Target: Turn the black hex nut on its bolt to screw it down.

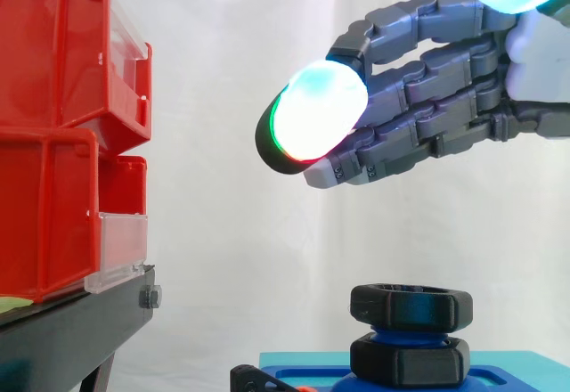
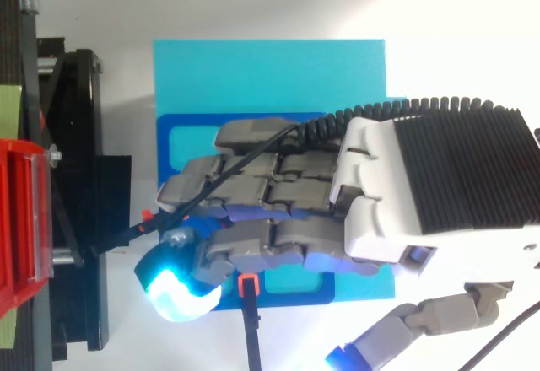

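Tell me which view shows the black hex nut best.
Side view: the black hex nut sits in clear profile on its blue bolt, below the open hand. In the top view the hand lies over that spot and covers it.

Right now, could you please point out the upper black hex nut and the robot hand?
upper black hex nut (image 1: 410, 306): side view, front face.
robot hand (image 2: 384, 187): top view, white back of palm.

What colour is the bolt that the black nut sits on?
Blue. The bolt shows best in the side view, just under the upper black hex nut.
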### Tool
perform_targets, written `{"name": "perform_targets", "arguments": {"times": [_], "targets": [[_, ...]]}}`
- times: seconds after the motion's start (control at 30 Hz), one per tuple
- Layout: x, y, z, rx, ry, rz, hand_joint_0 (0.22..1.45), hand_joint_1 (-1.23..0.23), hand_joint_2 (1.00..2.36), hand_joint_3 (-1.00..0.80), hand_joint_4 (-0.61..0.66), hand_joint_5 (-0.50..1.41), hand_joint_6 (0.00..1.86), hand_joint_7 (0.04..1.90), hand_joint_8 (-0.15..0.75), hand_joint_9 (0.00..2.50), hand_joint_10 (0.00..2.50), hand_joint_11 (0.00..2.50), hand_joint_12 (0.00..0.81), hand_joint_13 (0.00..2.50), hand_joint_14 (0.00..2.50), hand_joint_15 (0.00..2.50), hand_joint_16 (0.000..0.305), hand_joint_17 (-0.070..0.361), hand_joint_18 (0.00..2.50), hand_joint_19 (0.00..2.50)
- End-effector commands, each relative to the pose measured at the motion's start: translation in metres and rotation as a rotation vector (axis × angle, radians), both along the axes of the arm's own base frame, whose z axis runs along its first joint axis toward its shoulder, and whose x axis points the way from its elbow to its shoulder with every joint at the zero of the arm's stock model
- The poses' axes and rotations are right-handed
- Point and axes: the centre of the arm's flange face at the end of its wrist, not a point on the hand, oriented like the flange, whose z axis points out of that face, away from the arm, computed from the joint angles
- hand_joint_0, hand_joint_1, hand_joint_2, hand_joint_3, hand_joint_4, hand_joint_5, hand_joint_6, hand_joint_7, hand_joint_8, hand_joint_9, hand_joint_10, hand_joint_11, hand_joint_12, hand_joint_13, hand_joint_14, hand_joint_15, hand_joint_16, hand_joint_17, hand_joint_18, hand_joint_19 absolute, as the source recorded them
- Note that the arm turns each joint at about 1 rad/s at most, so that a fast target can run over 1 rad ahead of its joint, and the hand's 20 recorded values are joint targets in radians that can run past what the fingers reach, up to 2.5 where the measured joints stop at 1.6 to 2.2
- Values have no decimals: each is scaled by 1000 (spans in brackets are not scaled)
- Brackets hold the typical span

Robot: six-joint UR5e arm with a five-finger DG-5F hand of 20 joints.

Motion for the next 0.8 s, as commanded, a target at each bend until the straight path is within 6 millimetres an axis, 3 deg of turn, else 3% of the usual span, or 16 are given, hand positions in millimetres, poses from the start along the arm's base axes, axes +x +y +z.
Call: {"name": "perform_targets", "arguments": {"times": [0.0,0.13,0.77], "targets": [[1,-2,-1,-71,-6,-3,525,-438,1000,-500,144,-204,501,712,258,281,0,0,343,358,0,11,46,104,246,141],[8,-2,-13,-90,4,2,524,-438,1000,-500,145,-202,502,724,260,290,0,0,344,372,0,21,46,104,254,153],[16,11,-9,-297,-31,25,524,-435,1000,-500,161,-201,502,765,262,299,0,0,346,389,2,31,47,105,285,161]]}}
